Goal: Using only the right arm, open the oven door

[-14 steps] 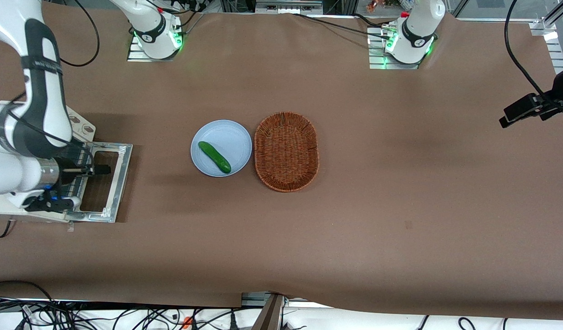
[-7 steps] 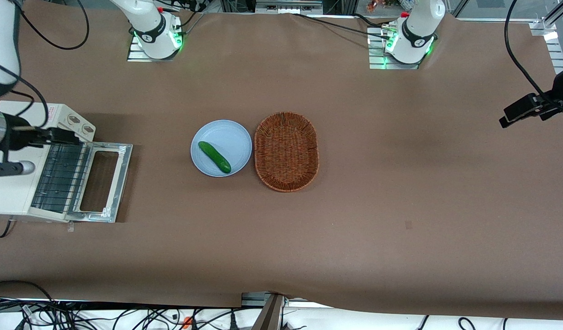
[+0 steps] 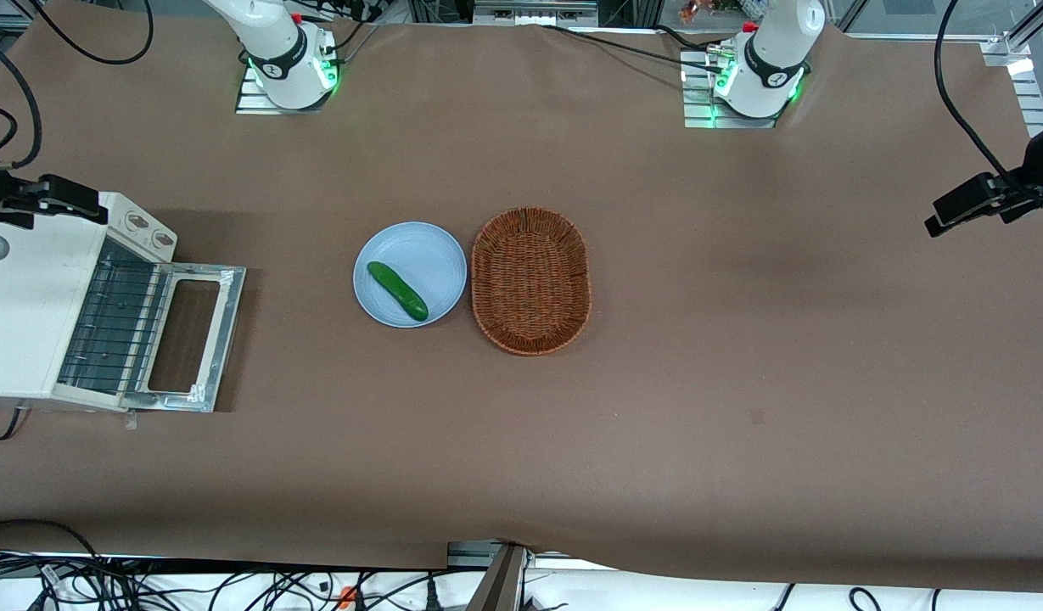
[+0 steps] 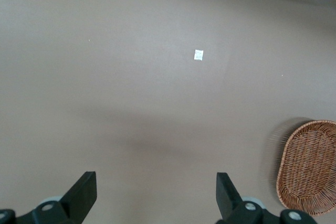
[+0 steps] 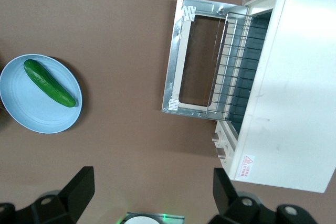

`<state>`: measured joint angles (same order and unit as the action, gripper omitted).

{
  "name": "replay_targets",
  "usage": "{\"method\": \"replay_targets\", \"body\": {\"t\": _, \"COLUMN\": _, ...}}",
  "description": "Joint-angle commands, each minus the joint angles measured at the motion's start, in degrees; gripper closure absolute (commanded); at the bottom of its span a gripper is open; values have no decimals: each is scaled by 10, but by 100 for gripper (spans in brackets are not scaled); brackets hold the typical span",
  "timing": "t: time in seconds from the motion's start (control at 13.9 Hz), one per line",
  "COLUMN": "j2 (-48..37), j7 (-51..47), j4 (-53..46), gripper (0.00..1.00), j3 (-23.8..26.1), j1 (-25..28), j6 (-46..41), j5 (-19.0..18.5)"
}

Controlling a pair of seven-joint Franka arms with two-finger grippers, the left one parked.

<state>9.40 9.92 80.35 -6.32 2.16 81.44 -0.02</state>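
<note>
Spread wide and holding nothing: gripper fingers well apart, hovering high above the table, over the corner of the toaster oven that lies farther from the front camera. Only part of the right arm showing in the front view, at the working arm's end of the table. Oven door folded fully down, lying flat on the brown table surface in front of the white oven, silver frame and glass window facing up. Wire rack visible inside the open cavity. Light blue plate with a green cucumber resting on it near mid-table. Oval wicker basket just beside the plate, toward the parked arm's end.
</note>
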Motion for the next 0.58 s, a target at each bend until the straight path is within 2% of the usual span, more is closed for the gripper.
{"method": "replay_targets", "body": {"t": 0.0, "j2": -7, "j7": 23, "j4": -14, "gripper": 0, "j3": 0, "j1": -2, "j6": -1, "j5": -8}}
{"method": "replay_targets", "body": {"t": 0.5, "j2": -6, "j7": 20, "j4": -15, "gripper": 0, "j3": 2, "j1": 0, "j6": 0, "j5": -8}}
